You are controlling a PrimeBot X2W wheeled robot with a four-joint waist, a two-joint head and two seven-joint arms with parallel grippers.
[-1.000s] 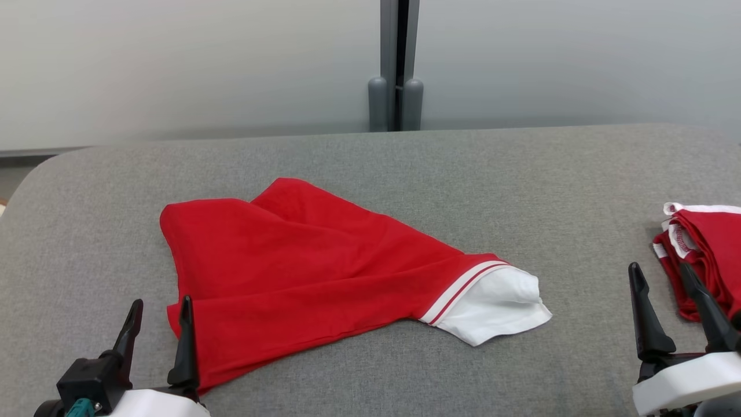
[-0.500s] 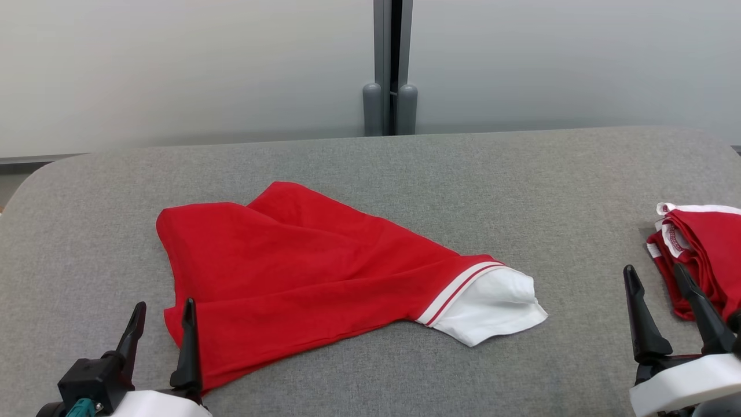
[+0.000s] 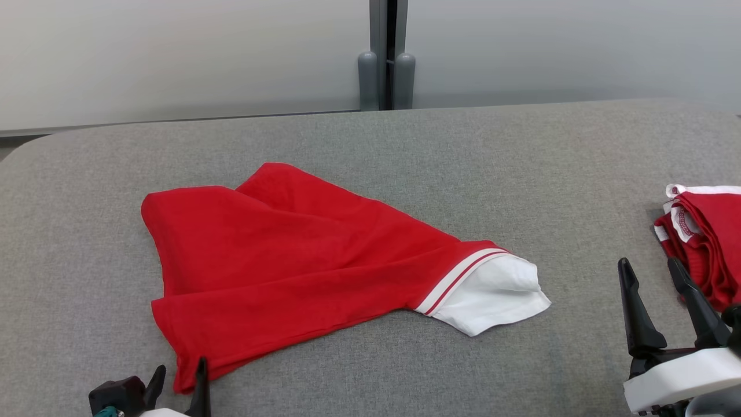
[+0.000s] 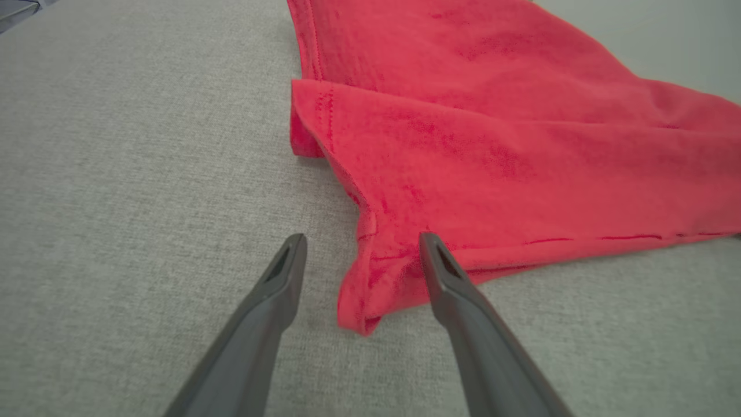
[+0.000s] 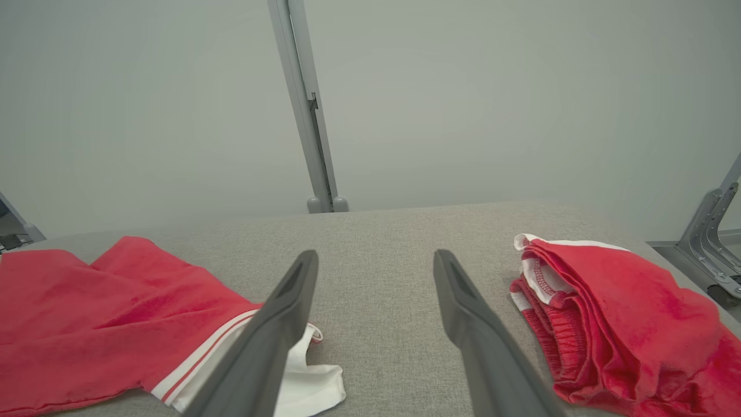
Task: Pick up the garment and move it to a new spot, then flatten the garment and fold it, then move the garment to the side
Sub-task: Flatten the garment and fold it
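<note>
Lying crumpled on the grey padded table [image 3: 405, 150], the red garment [image 3: 289, 260] is stretching away from the left gripper [image 4: 363, 237], ahead of it and off to its right. That gripper is standing wide apart and is gripping nothing. In the left wrist view the garment's nearest corner is poking into the gap between the two fingers, and the right-hand finger's tip is overlapping the hem. Whether it is touching the cloth I cannot tell. The bare table is showing under the left-hand finger and beyond it.

The garment's white sleeve end [image 3: 492, 292], edged with a red and white stripe, is pointing toward the right gripper [image 3: 647, 263], ahead of it and to its left, well apart from its fingertips. This gripper is also standing wide apart, with nothing between its fingers but grey table. It is hanging over the surface rather than resting on any cloth.

A second red piece with white trim [image 3: 706, 243] is sitting bunched in folds just beside the right gripper's right-hand finger. A grey post [image 3: 385, 58] is rising against the pale wall far ahead of both grippers.
</note>
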